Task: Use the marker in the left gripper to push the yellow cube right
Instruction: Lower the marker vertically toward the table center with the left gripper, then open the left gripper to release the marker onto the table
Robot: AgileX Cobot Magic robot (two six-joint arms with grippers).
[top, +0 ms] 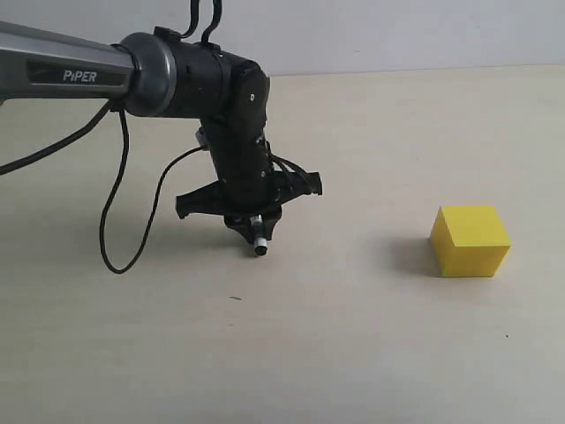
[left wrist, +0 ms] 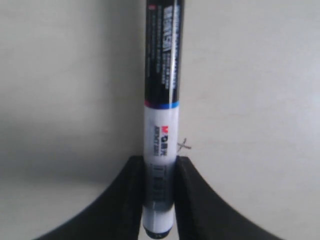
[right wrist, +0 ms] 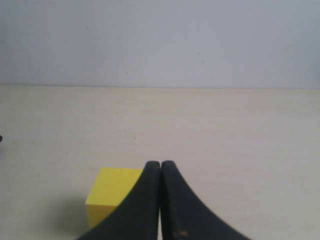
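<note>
The yellow cube [top: 470,240] rests on the pale tabletop at the right of the exterior view. Well to its left, with bare table between them, my left gripper [top: 255,228] points down, shut on the marker [top: 260,246]; only the marker's end shows there, just above the table. In the left wrist view the marker [left wrist: 161,115] runs straight out between the two black fingers [left wrist: 125,200], white barrel clamped and black cap far from them. My right gripper [right wrist: 160,164] is shut and empty, with the cube [right wrist: 112,192] partly hidden behind one finger. The exterior view does not show the right arm.
A black cable [top: 110,225] loops down from the left arm toward the table. A grey wall [top: 397,31] bounds the table at the back. A small pen mark [left wrist: 185,145] lies on the table beside the marker.
</note>
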